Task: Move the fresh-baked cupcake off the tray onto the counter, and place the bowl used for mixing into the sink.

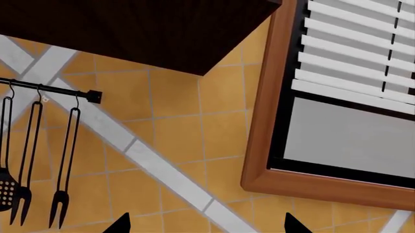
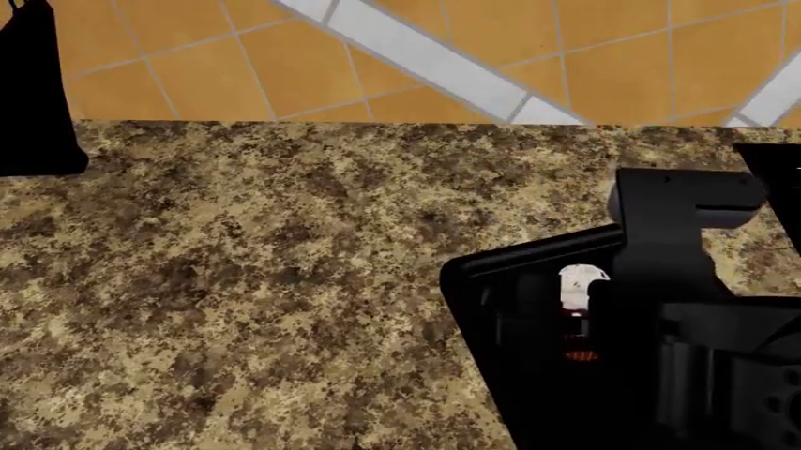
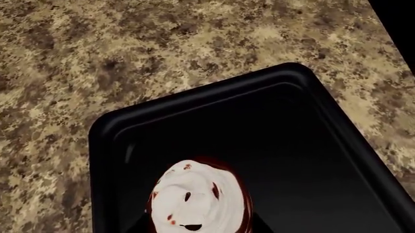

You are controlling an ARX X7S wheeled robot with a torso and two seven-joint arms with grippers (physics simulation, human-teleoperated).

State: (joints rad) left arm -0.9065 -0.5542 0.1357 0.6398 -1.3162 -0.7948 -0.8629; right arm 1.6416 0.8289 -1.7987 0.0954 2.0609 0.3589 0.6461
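Observation:
The cupcake [image 3: 198, 199], with white frosting and a red-brown wrapper, stands on the black tray [image 3: 194, 97] near one corner. My right gripper [image 3: 199, 226] is down over it, with a dark fingertip pressed against each side of the wrapper. In the head view the cupcake [image 2: 580, 281] shows only partly under my right arm [image 2: 676, 234], on the tray [image 2: 470, 272] at the right of the granite counter [image 2: 250, 281]. My left gripper [image 1: 207, 224] is open and empty, raised and facing the tiled wall. The bowl and the sink are out of view.
The left wrist view faces orange wall tiles, a rail of hanging utensils [image 1: 39, 92], a dark upper cabinet [image 1: 143, 29] and a wood-framed window with blinds [image 1: 350, 97]. A black shape [image 2: 37, 94] stands at the counter's far left.

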